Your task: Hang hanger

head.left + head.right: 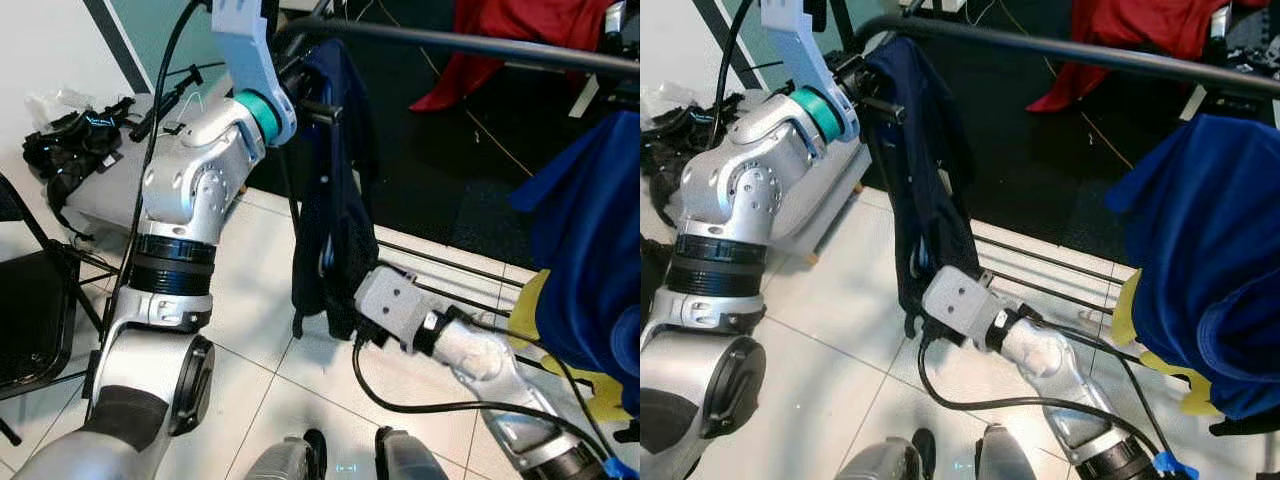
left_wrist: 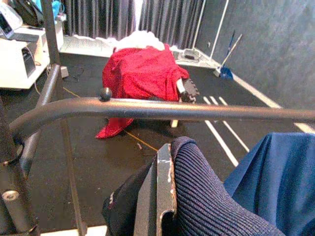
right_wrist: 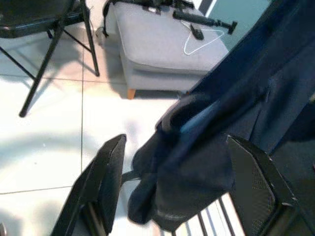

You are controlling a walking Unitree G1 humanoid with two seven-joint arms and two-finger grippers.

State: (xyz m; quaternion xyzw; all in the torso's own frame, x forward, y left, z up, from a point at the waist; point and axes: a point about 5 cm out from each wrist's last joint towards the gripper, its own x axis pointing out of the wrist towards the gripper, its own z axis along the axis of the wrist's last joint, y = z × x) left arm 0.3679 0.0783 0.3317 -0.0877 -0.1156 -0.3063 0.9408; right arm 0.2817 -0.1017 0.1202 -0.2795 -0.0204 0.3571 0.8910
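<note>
A dark navy garment (image 1: 335, 200) hangs from my raised left gripper (image 1: 308, 100), just under the near end of the black clothes rail (image 1: 470, 42). Whatever hanger is inside it is covered by the cloth. In the left wrist view one black finger (image 2: 158, 196) presses against the garment's ribbed navy collar (image 2: 206, 196), with the rail (image 2: 147, 108) close ahead. My right gripper (image 3: 179, 196) is low by the garment's hem (image 3: 187, 187), open, its two fingers spread on either side of the cloth without touching it.
A bright blue garment (image 1: 590, 260) hangs on the rail to the right. Red cloth (image 1: 510, 40) is draped over a piece of furniture beyond. A grey bench (image 3: 162, 49) carrying black gear with a thin white cord stands to the left, with a black chair (image 1: 30, 310) beside it. Rack base bars (image 1: 450, 270) cross the tiles.
</note>
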